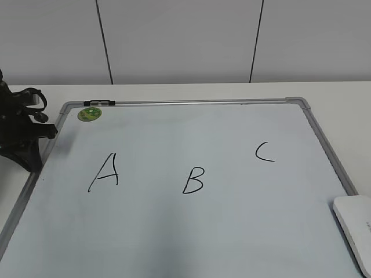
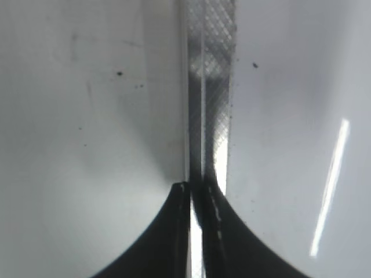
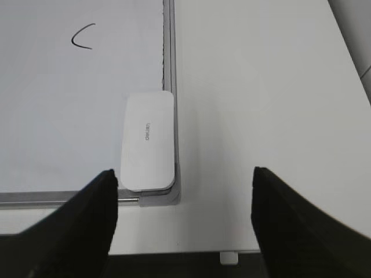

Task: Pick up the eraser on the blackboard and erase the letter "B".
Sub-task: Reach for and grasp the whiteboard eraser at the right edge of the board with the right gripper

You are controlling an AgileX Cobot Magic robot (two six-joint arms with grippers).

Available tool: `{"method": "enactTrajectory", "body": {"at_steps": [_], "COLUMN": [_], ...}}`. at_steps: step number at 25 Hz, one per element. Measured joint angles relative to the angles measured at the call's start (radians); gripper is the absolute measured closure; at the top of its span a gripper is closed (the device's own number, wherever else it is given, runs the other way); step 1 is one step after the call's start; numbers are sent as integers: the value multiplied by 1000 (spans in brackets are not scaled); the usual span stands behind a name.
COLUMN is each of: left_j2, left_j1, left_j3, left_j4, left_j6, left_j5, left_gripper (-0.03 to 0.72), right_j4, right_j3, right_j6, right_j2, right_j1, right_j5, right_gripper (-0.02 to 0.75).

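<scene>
The flat white rounded-rectangle plastic eraser (image 3: 148,141) lay on the bottom right corner of the blackboard, its long side tight against the grey metal frame (image 3: 168,58) and its lower end just above the frame's bottom rail. A short line of small grey print ran along its top face, too small to read. In the exterior view only part of the eraser (image 1: 355,227) showed, cut off at the right edge.

The blackboard (image 1: 191,231), a large pale bluish-white board with rounded corners, carried three black handwritten letters in a row. The slightly slanted letter "B" (image 1: 193,180) sat in the middle, intact, well apart from the eraser. The black "A" (image 1: 105,172) stood to its left and the black "C" (image 1: 264,152) to its right, a little higher; the "C" (image 3: 83,37) also showed in the right wrist view. A small round green magnet (image 1: 89,114) sat in the board's top left corner, its printing unreadable.

The right gripper (image 3: 184,194) hung with its black fingers spread wide and nothing between them, near the eraser but not touching it. The left gripper (image 2: 196,191) sat at the board's left frame with its dark fingers pressed together, gripping nothing.

The board rested on a plain white table (image 3: 261,87).
</scene>
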Motion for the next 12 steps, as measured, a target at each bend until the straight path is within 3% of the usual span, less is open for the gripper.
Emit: {"method": "enactTrajectory", "body": {"at_steps": [12], "left_j2": [0], "left_j1": [0], "left_j3": [0], "left_j4": [2], "left_j6": [0], "left_j5": [0], "left_gripper": [668], "right_j4": [50], "right_j3": [-135], "right_j6": [2], "right_j2": [461], "right_j1": [2], "right_j5": [14], "right_gripper": [205]}}
